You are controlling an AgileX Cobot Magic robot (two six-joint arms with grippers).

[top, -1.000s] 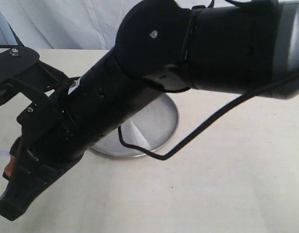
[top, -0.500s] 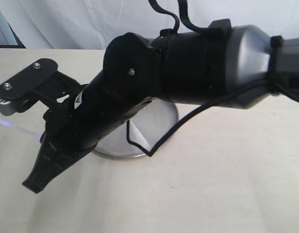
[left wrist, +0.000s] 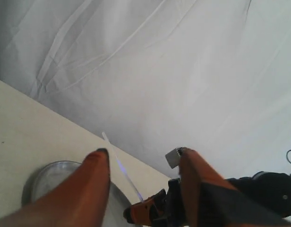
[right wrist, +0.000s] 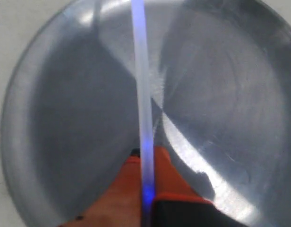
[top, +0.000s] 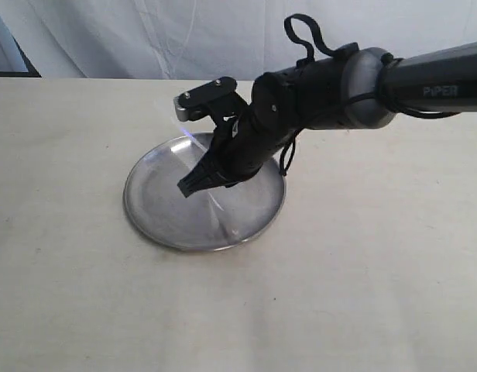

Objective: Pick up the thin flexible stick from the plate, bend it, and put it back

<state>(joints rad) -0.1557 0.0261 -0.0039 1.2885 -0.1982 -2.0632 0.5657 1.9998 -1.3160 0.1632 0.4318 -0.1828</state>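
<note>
**Stick lifted off the plate, bend already made**

We see the right gripper (top: 190, 184) hanging over the plate (top: 155, 208), its orange fingers pressed together partway along the thin flexible stick (right wrist: 142, 94). The stick is clear of the steel. It rises from the pinch into the air above the dish, and in both wrist views it looks straight. The left gripper (left wrist: 143, 153) is spread wide and carries nothing. The stick shows in the gap between its fingers, but farther off, so we judge them apart. The exterior view does not show this gripper.

By our reading, the pick-up is done. The bend is done too, though we see no curve in the strip and only one claw has hold of it. Laying the stick back in the plate is left.

The only writing we can read is "PiPER", in pale letters on the right arm (top: 444, 91). We find no other label.
</note>
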